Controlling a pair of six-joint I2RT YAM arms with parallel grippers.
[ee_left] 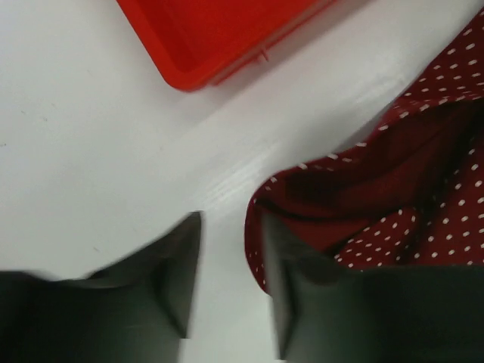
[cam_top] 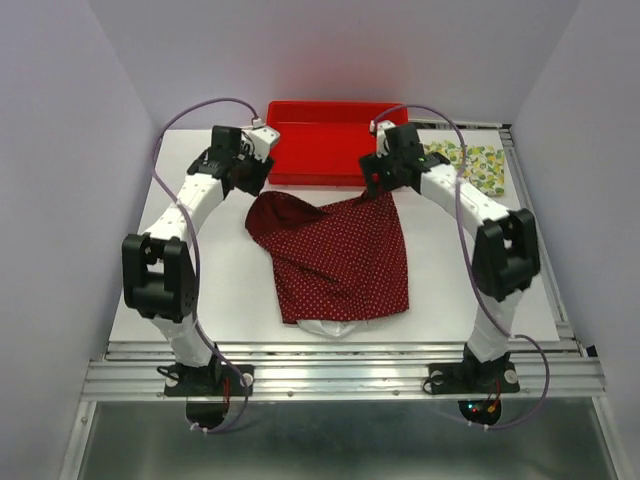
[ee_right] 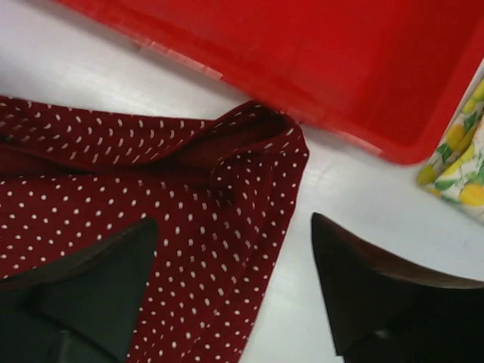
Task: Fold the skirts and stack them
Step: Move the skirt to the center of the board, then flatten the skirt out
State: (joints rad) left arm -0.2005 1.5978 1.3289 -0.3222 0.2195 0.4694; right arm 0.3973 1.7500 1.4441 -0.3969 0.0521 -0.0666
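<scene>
The dark red skirt [cam_top: 340, 255] with tiny white dots lies spread in the middle of the table, a bit of white cloth showing under its near hem. My left gripper [cam_top: 256, 185] hangs over its far left corner [ee_left: 393, 189]; its jaws [ee_left: 231, 219] stand open over bare table, the cloth edge beside the right finger [ee_left: 299, 283]. My right gripper [cam_top: 385, 185] is open above the far right corner [ee_right: 227, 204], with the dotted cloth lying flat below and between the fingers [ee_right: 113, 272]. The lemon-print skirt [cam_top: 472, 165] lies at the back right, its edge [ee_right: 461, 162] visible beside the tray.
A red plastic tray [cam_top: 320, 140] [ee_left: 219, 38] stands at the back centre, just beyond both grippers [ee_right: 340, 68]. White table surface [cam_top: 220, 290] surrounds the skirt. A metal rail [cam_top: 340, 375] runs along the near edge.
</scene>
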